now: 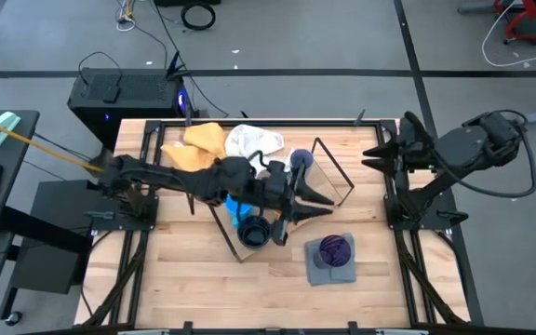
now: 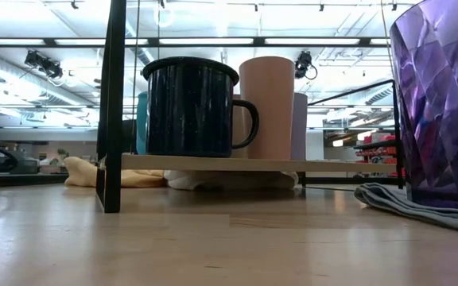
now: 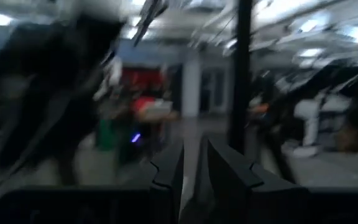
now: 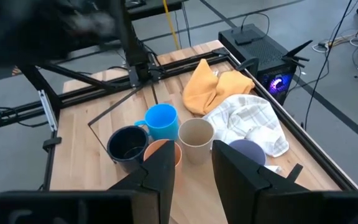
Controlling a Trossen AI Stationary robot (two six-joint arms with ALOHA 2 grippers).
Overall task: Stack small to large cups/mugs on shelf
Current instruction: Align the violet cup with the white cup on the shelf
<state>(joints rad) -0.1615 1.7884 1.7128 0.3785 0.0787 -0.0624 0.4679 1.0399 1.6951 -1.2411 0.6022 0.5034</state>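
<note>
The left gripper [image 1: 322,200] reaches across the middle of the table in the high view, its two dark fingers ending in points toward three o'clock high above the shelf [image 1: 328,172]; the left wrist view shows the fingers [image 3: 166,171] close together with only a narrow slit between them and nothing held. The right gripper [image 1: 387,154] waits at the table's three o'clock edge, raised on its arm, and its own view shows the fingers [image 4: 160,165] parted with nothing between them. On the shelf, seen from the right wrist, the cups sit in a tight cluster: the dark navy mug [image 4: 127,147], the bright blue mug [image 4: 162,119] beside it, the orange cup [image 4: 164,149] partly behind a finger, the beige cup [image 4: 196,138] and the lavender cup [image 4: 247,151]. In the low view the navy mug and the beige cup stand upright on the board. The purple cup [image 1: 334,248] stands apart at five o'clock of the cluster, off the shelf, on a grey cloth [image 1: 328,272]. A yellow cloth [image 1: 196,146] and a white cloth [image 1: 253,141] lie toward the table's twelve o'clock edge
</note>
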